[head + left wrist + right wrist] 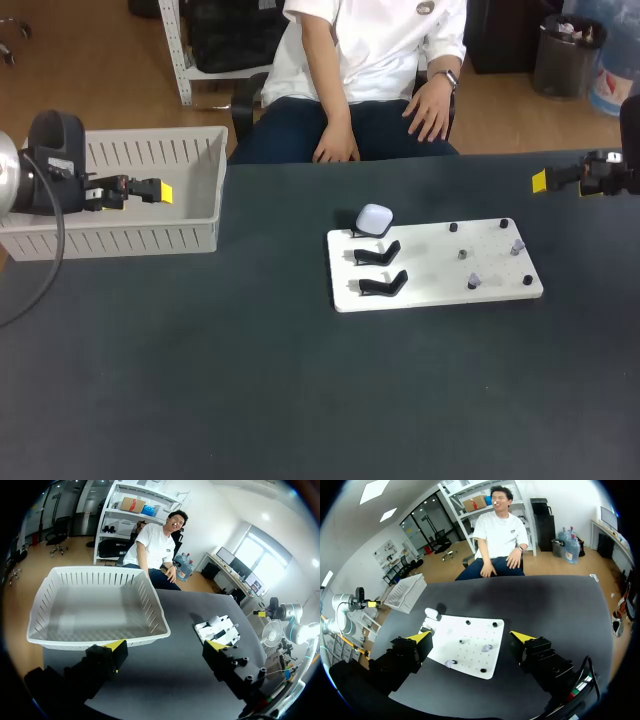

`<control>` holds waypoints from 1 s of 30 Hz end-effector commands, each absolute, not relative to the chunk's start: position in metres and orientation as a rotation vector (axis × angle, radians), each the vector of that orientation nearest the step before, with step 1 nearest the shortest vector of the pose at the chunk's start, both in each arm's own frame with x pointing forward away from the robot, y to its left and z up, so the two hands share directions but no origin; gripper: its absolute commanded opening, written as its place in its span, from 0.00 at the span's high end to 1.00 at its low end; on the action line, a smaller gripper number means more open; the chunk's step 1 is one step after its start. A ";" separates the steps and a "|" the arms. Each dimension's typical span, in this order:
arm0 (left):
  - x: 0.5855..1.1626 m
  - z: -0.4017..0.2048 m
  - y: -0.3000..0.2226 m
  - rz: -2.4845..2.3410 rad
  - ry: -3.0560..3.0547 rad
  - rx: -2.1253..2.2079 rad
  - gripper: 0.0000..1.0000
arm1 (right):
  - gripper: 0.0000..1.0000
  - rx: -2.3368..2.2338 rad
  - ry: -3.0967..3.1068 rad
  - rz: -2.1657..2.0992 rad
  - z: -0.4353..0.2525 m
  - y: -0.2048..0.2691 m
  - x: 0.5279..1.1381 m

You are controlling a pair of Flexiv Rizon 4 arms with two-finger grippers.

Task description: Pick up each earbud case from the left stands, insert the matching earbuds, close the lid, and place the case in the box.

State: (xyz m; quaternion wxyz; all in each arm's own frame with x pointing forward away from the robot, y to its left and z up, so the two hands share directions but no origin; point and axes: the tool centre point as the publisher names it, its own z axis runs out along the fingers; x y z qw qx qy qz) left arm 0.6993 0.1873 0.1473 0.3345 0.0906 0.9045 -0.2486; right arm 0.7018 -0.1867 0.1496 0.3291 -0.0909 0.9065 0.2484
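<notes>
A white earbud case (374, 220) rests on the farthest of three black stands at the left end of a white board (440, 290); the other two stands (380, 254) (384, 285) hold nothing. Small earbuds (474, 281) sit on pegs toward the board's right side. My left gripper (150, 190) hangs open over the white box (120, 238), far left of the board. Off past the board's right end, my right gripper (545, 180) is open and holds nothing. In the right wrist view the case (431, 613) and the earbuds (487, 648) lie ahead of the open right gripper (470, 637). The left gripper (165, 647) faces the box (152, 625).
The board (217, 630) lies to the right of the box in the left wrist view. Black pegs (504, 224) stand along the board's right part. Bare dark tabletop (200, 380) stretches in front of the box and the board.
</notes>
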 end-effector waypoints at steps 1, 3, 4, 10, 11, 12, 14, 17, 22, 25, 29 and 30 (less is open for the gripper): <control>0.700 0.150 0.185 -0.636 2.374 0.232 0.00 | 0.00 -0.237 2.373 0.647 0.150 -0.186 0.702; 0.700 0.150 0.185 -0.636 2.374 0.232 0.00 | 0.00 -0.237 2.373 0.647 0.150 -0.186 0.702; 0.700 0.150 0.185 -0.636 2.374 0.232 0.00 | 0.00 -0.237 2.373 0.647 0.150 -0.186 0.702; 0.700 0.150 0.185 -0.636 2.374 0.232 0.00 | 0.00 -0.237 2.373 0.647 0.150 -0.186 0.702; 0.700 0.150 0.185 -0.636 2.374 0.232 0.00 | 0.00 -0.237 2.373 0.647 0.150 -0.186 0.702; 0.700 0.150 0.185 -0.636 2.374 0.232 0.00 | 0.00 -0.237 2.373 0.647 0.150 -0.186 0.702; 0.700 0.150 0.185 -0.636 2.374 0.232 0.00 | 0.00 -0.237 2.373 0.647 0.150 -0.186 0.702; 0.700 0.150 0.185 -0.636 2.374 0.232 0.00 | 0.00 -0.237 2.373 0.647 0.150 -0.186 0.702; 0.702 0.151 0.184 -0.672 2.324 0.312 0.00 | 0.00 -0.237 2.373 0.647 0.150 -0.186 0.702; 0.702 0.154 0.176 -0.756 2.044 0.613 0.00 | 0.00 -0.237 2.373 0.647 0.150 -0.186 0.702; 0.707 0.154 0.169 -0.836 1.814 0.838 0.00 | 0.00 -0.237 2.373 0.647 0.150 -0.186 0.702; 0.707 0.155 0.166 -0.832 1.772 0.859 0.00 | 0.00 -0.237 2.373 0.647 0.150 -0.186 0.702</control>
